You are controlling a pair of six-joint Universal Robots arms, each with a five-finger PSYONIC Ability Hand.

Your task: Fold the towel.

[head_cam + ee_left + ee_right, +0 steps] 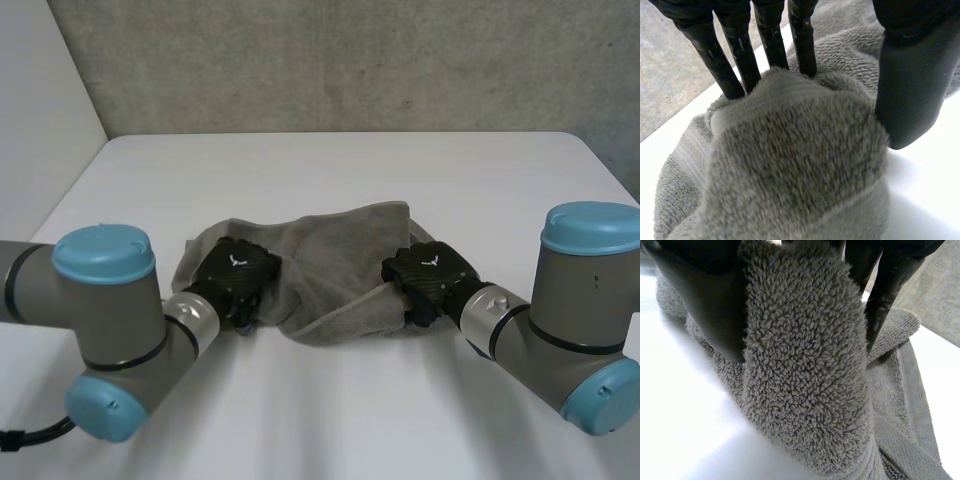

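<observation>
The grey towel [325,255] lies crumpled in a heap in the middle of the white table [330,165]. My left hand [238,272] is on its left end. In the left wrist view a thick fold of towel [790,165] bulges between the straight fingers [740,55] and the thumb [912,75], both pressed against it. My right hand [430,272] is at the towel's right end. There a thick roll of towel [805,365] is pinched between the thumb [710,305] and the fingers [880,290].
Bare white table surrounds the towel on all sides. A grey concrete wall [350,60] rises behind the table's far edge. My two arms [110,330] [580,320] come in over the table's left and right sides.
</observation>
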